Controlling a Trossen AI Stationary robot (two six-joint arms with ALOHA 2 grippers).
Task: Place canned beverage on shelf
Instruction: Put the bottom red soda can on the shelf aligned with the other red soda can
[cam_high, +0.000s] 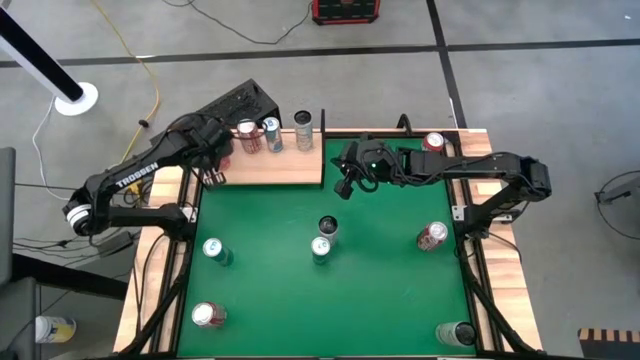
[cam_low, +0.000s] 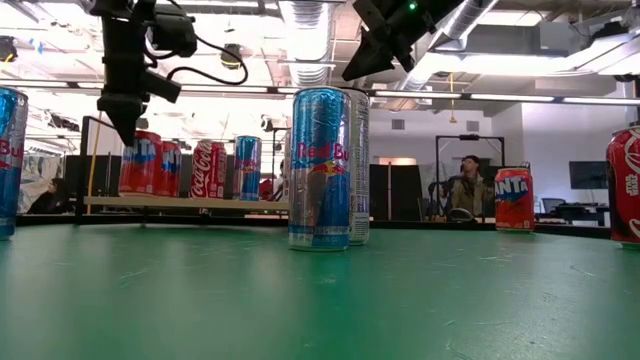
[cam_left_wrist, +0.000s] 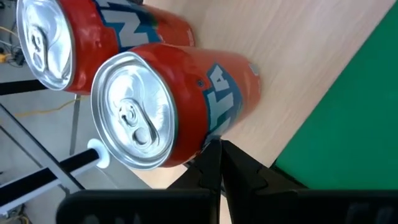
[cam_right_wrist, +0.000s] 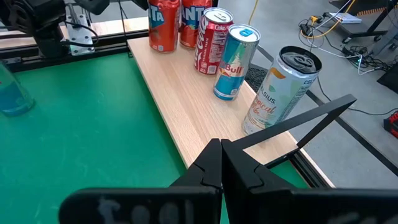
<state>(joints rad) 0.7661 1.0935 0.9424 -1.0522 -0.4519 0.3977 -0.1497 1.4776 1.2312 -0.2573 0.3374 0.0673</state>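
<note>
Cans on the shelf (cam_high: 270, 165) partly hide one another in the low view; readable there are Coca-Cola (cam_low: 209, 168) and, nearer, Red Bull (cam_low: 320, 168) and Fanta (cam_low: 514, 199). That pale board lies at the bench's (cam_high: 330, 290) far left edge, long axis across it. Left claw (cam_high: 213, 175) hangs over its left end, right claw (cam_high: 345, 185) just past its right end, both pressed together, empty.

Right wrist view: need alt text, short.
Five drink cans stand in a row on the pale-wood shelf: two orange Fanta cans, a red Coke can, a blue Red Bull can and a pale Celsius can nearest the camera. The right claw, shut and empty, hovers over the shelf's edge beside the green tabletop.
</note>
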